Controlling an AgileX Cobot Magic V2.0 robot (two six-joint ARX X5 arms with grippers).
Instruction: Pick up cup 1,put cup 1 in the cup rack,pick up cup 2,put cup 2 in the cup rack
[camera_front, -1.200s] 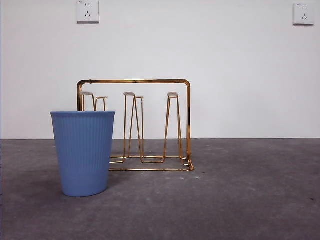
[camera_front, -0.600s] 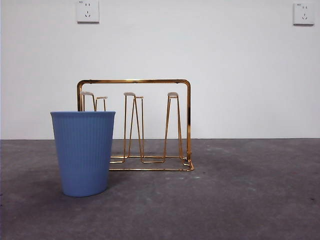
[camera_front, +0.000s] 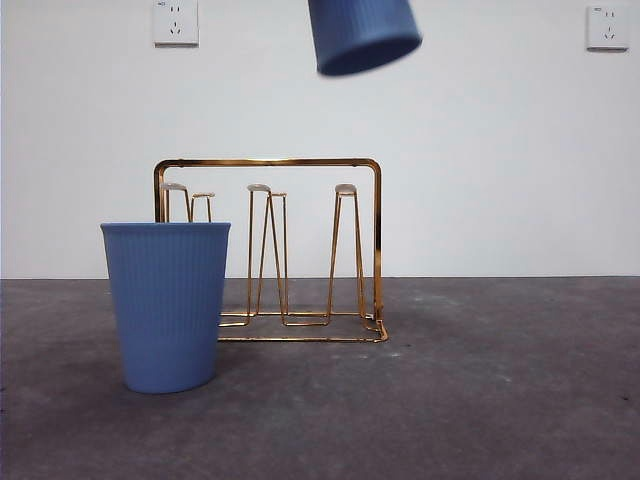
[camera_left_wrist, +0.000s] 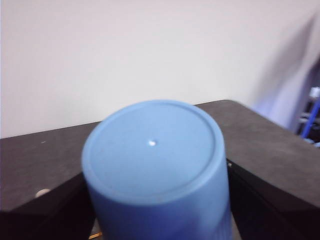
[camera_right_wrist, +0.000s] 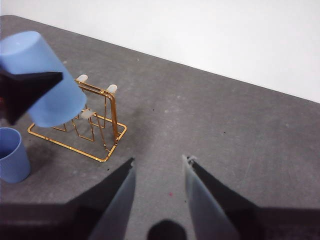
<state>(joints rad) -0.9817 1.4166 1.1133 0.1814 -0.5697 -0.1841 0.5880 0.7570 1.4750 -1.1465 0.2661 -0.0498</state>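
- A blue ribbed cup (camera_front: 364, 34) hangs upside down in the air, high above the cup rack (camera_front: 268, 250), mouth tilted downward
- The left claw (camera_left_wrist: 155, 200) is clenched on this cup's sides; in its wrist view the black jaws press against both flanks and the flat base faces the camera
- The gold wire cup rack stands on the grey bench (camera_front: 480, 400), its white-tipped prongs upright and all bare
- A second blue cup (camera_front: 167, 305) stands upright on the bench, just in front of the rack's end, untouched
- The right claw (camera_right_wrist: 159, 167) hovers well apart from the rack with its jaws released, holding nothing
- Handling, as a judgement: the cup looks like thin rigid plastic (light, and probably a little slick on its ribbed wall), so a moderate squeeze across the mid-wall should hold it without crushing
- The wire rack looks light too and could slide or tip if a cup rim knocks a prong, so the mouth wants lining up squarely over one prong before lowering
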